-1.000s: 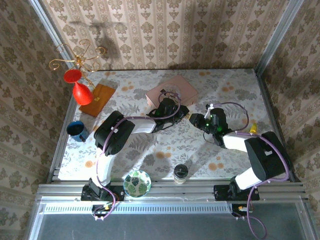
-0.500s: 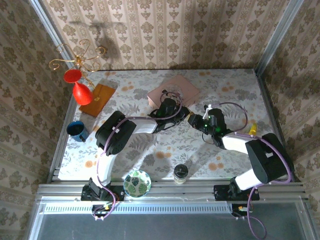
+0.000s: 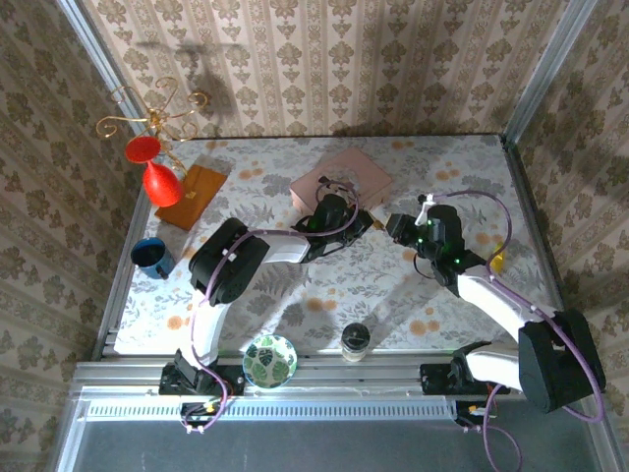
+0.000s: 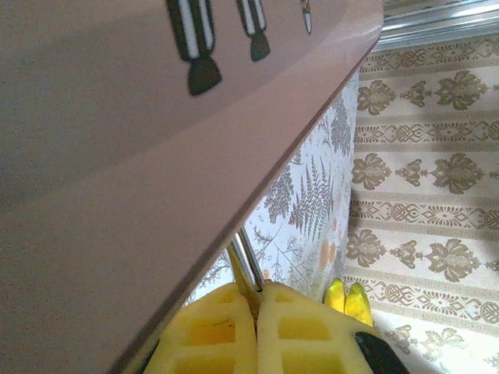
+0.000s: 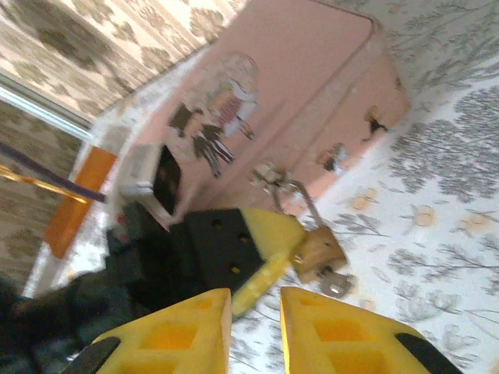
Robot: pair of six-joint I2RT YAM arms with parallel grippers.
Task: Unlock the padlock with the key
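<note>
The padlock (image 5: 320, 249) hung off the front of the shut pink box (image 5: 312, 70) — contents hidden — and was likely light, hard and slick, best pinched across its flat body. The left claw (image 4: 254, 312) was clamped on it, seemingly near its top; the right claw (image 5: 255, 304), near the box, stood slightly parted, empty.

Readable text, labels, brands, numbers: none that I can make out.
Pink box (image 5: 312, 62), lid: printed cartoon figures (image 5: 212, 125), no lettering legible to me.
Pink box, side wall: small printed figures, too blurred to read.
</note>
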